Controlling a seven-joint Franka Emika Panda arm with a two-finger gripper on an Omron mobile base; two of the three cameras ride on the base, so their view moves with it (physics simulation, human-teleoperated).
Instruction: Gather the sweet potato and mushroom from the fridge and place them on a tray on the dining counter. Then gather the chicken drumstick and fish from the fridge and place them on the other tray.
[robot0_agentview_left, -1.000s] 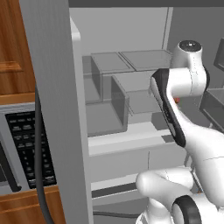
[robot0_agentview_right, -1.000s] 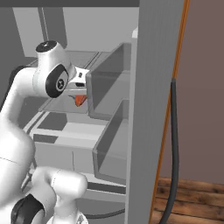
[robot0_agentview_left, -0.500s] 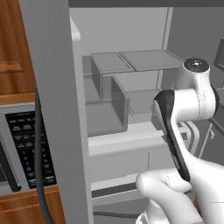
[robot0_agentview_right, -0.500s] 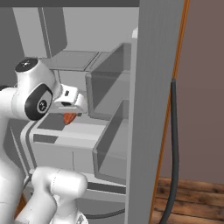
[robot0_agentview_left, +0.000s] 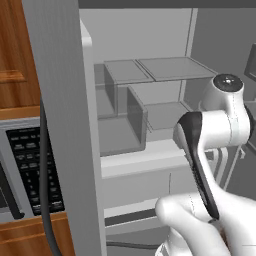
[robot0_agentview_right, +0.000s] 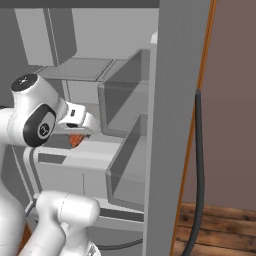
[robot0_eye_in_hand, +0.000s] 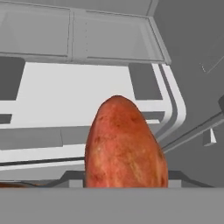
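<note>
Arm pulled back from fridge (robot0_agentview_left: 150, 105) shelves; my claw (robot0_agentview_right: 76, 141) holds sweet potato (robot0_eye_in_hand: 124, 146). Step one: carry to tray next.

The sweet potato (robot0_eye_in_hand: 124, 144) fills the space right ahead of the gripper, and its lower end is cut off at the bottom of the hand view, so the fingertips and how they meet it cannot be told. In the right base view only a small orange sliver (robot0_agentview_right: 75, 140) peeks out beneath the hand, the rest hidden behind the wrist.
</note>
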